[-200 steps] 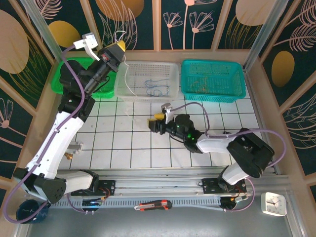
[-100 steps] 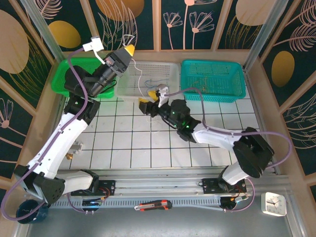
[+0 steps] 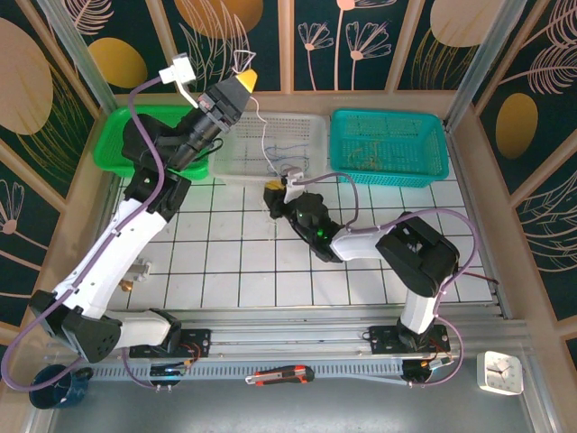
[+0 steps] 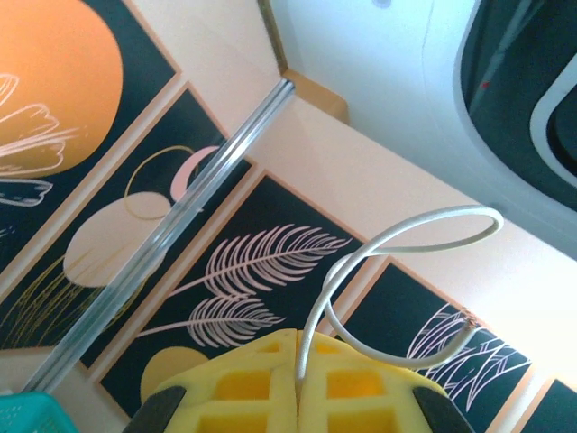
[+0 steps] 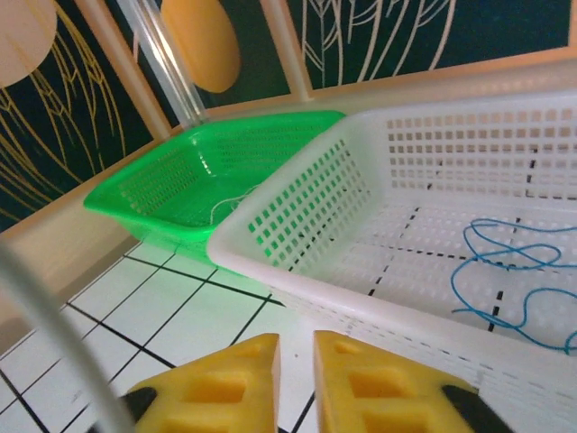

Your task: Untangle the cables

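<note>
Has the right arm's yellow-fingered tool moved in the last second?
Yes. The right tool went up-left, closer to the white perforated plastic basket.

The left gripper [image 4: 297, 354] and right gripper [image 5: 296, 350] are yellow-tipped, one cable [image 4: 433, 216] white, the blue cables [image 5: 505, 244] in a white mesh basket [image 5: 306, 207] between a bright green basket [image 5: 180, 194] and a teal basket [image 3: 388, 171], on a white tabletop [image 3: 225, 271] gridded black, under dark walls [image 3: 379, 45] with orange discs and pale leaf outlines.

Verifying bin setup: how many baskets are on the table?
3, in a row along the far edge of the table: green basket on the left, white basket in the middle, teal basket on the right. No sign of others hidden.
</note>
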Action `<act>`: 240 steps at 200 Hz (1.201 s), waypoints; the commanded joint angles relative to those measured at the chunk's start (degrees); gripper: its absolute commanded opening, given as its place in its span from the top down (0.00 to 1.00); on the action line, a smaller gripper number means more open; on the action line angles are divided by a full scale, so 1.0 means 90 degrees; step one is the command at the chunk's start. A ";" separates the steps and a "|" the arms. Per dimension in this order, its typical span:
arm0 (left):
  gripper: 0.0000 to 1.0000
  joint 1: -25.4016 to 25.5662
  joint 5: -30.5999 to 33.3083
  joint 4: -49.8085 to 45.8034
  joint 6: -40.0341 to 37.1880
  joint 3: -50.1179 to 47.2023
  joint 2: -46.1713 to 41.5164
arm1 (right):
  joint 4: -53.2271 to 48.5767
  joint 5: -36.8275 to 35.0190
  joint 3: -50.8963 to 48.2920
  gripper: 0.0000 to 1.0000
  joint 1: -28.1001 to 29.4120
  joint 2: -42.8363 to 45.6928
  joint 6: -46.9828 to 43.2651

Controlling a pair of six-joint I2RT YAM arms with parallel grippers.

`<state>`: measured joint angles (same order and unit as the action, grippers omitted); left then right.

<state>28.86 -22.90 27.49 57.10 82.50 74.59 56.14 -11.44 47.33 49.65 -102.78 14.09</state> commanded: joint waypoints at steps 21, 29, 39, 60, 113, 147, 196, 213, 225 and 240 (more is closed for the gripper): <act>1.00 0.0030 0.0256 0.0173 -0.0009 0.0756 0.0050 | 0.0803 -0.0578 -0.0649 0.85 -0.0072 -0.0285 0.0631; 1.00 0.0035 0.0295 0.0076 -0.0090 0.0895 0.0066 | 0.0877 -0.0591 -0.0798 0.85 -0.0074 -0.0282 0.0705; 1.00 0.0035 0.0359 -0.0107 -0.0219 0.1094 0.0101 | 0.0942 -0.0620 -0.0977 0.85 -0.0077 -0.0265 0.0804; 1.00 0.0035 0.0469 -0.0422 -0.0459 0.1490 0.0195 | 0.1003 -0.0650 -0.1330 0.85 -0.0076 -0.0223 0.0911; 1.00 0.0025 0.0764 -0.1270 -0.1137 0.2510 0.0449 | 0.1149 -0.0696 -0.2045 0.85 -0.0067 -0.0216 0.1256; 1.00 0.0000 0.1024 -0.1770 -0.1586 0.2876 0.0524 | 0.1308 -0.0686 -0.2351 0.85 -0.0067 -0.0256 0.1508; 1.00 -0.0293 0.1640 -0.2364 -0.2415 0.2753 0.0442 | 0.1155 -0.0379 -0.2520 0.69 -0.0067 0.0165 0.1475; 1.00 -0.0518 0.1880 -0.2431 -0.2600 0.2463 0.0367 | 0.0982 -0.0152 -0.2553 0.57 -0.0067 0.0501 0.1404; 1.00 -0.0687 0.1978 -0.2410 -0.2702 0.2227 0.0314 | 0.0818 0.0005 -0.2554 0.51 -0.0067 0.0741 0.1384; 1.00 -0.0863 0.2177 -0.2441 -0.2962 0.2019 0.0292 | 0.0603 0.0184 -0.2555 0.47 -0.0056 0.1051 0.1362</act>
<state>23.35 -7.29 6.92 35.51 103.35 78.04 63.37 -12.32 24.62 49.23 -98.19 26.92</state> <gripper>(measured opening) 0.043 0.508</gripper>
